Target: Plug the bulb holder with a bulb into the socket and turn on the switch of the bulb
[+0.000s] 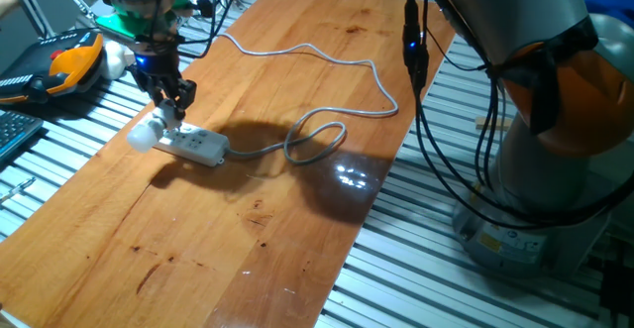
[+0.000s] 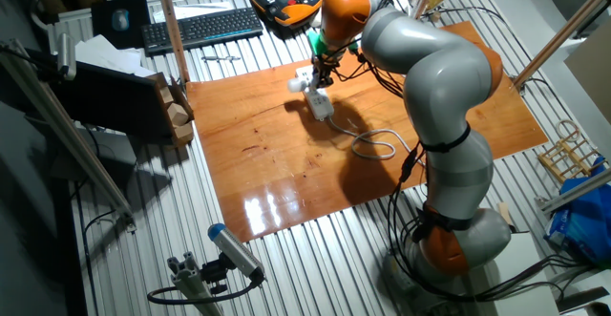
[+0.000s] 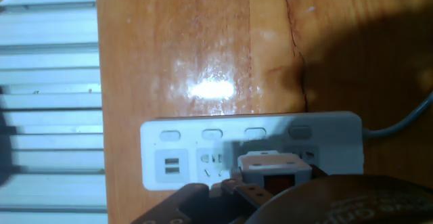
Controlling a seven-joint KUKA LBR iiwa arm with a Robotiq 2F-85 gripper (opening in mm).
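The socket, a long white power strip, lies on the wooden board with its grey cable looping to the right. The bulb holder, a small white box with a red mark, is held just above the strip's outlets. Its round white bulb sticks out past the strip's left end. My gripper stands straight above the holder, its dark fingers closed around it. In the other fixed view the gripper is over the socket, with the bulb beside it. The hand view hides the bulb.
The wooden board ends close to the strip's left end, with slatted metal table beyond it. An orange and black teach pendant and a keyboard lie off the board. The arm's black cables hang at the right.
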